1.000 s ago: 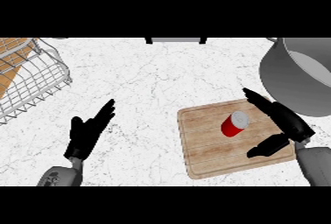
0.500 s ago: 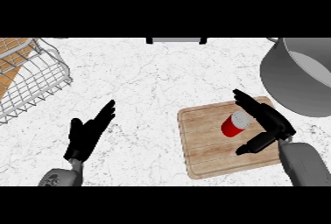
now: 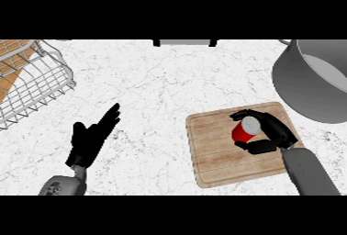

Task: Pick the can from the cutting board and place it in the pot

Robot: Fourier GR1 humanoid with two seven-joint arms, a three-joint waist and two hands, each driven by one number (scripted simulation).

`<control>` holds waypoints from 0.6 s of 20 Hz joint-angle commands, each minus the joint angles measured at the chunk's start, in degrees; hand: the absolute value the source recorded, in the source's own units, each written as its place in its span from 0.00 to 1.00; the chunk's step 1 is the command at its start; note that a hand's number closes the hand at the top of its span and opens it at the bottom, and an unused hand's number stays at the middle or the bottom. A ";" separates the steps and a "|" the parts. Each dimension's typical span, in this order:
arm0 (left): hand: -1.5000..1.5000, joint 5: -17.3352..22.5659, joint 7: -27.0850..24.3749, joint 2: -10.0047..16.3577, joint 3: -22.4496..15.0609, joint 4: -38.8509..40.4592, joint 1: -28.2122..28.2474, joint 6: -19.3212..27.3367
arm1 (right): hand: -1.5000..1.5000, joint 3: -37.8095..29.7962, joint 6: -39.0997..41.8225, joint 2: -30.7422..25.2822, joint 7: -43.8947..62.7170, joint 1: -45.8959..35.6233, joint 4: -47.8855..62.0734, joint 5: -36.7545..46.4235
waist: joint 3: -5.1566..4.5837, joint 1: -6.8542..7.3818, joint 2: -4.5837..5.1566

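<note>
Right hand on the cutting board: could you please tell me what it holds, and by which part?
The right hand is curled round the red can by its side, fingers behind and thumb in front. The left hand holds nothing.

The board (image 3: 220, 158) lies front right on the counter (image 3: 169, 82), the can (image 3: 245, 130) on it within my right hand (image 3: 272, 134); the pot (image 3: 313, 89) behind it, far right corner; rack (image 3: 34, 85) far left; left hand (image 3: 90, 139) front left.
</note>
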 commanded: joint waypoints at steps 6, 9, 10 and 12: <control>0.50 0.30 -0.93 0.36 0.95 -1.86 3.48 -2.54 | 1.00 -0.83 0.91 2.78 -11.07 1.12 8.54 1.12 | 0.26 0.07 0.16; 0.50 -1.15 -2.94 -0.63 1.43 1.59 1.09 -1.66 | 1.00 -1.65 -0.65 3.76 -15.28 -0.11 11.65 1.68 | 0.26 0.00 0.23; 0.50 -0.11 0.90 -0.60 1.89 -2.17 1.36 -1.69 | 1.00 -1.58 -3.27 4.83 -16.87 -3.39 12.85 3.19 | 0.26 0.15 0.20; 0.50 -0.53 -1.40 0.87 2.21 -0.93 2.50 -3.42 | 1.00 -2.33 -4.46 4.22 -20.85 -0.20 11.97 2.87 | 0.26 0.01 0.18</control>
